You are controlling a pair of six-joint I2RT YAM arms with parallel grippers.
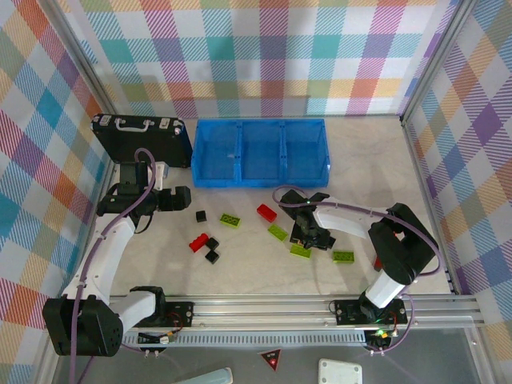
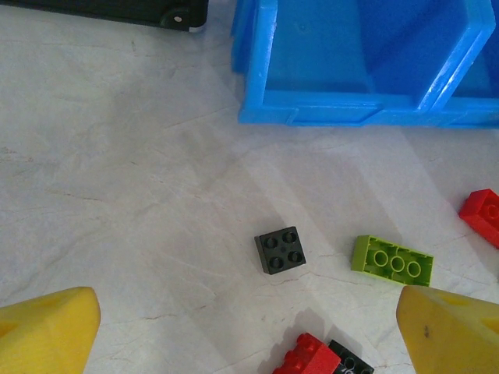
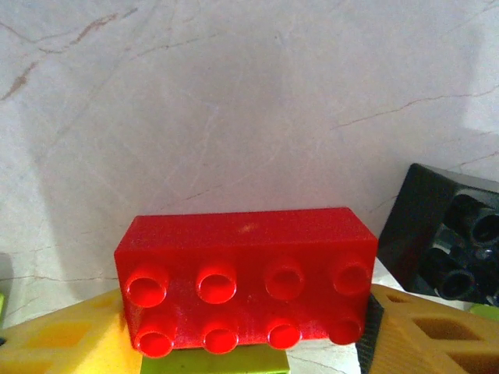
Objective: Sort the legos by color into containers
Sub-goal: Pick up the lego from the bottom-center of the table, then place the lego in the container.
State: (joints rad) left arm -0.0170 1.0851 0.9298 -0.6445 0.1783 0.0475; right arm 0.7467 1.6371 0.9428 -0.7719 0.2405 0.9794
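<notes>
— Right gripper (image 1: 307, 236) first: we find it closed on a red brick (image 3: 245, 280), one end against each of the yellow pads (image 3: 62, 343), studs toward the wrist camera. With the table (image 3: 234, 93) close behind, we judge the brick sits low, among the other pieces.
— Neighbours?
— We see a black cube (image 3: 440, 241) just beside the brick's right end and a green piece (image 3: 210, 363) showing under its lower edge. So we would lift straight up before swinging toward the blue bin (image 1: 260, 152), lest we drag either along.
— And our left gripper (image 2: 249, 335)?
— Fingers spread wide, nothing between them. It hangs over a small black brick (image 2: 280, 250) and a lime brick (image 2: 391, 260), both loose on the table, near the bin's front wall.
— Room to move?
— Bare table lies between those legos and the bin, and all three compartments look unfilled, so red may claim any one. Our tight spot is the briefcase (image 1: 140, 132), just beside the bin's left end. We cannot tell whether they touch, so we would keep the left arm off that corner.
</notes>
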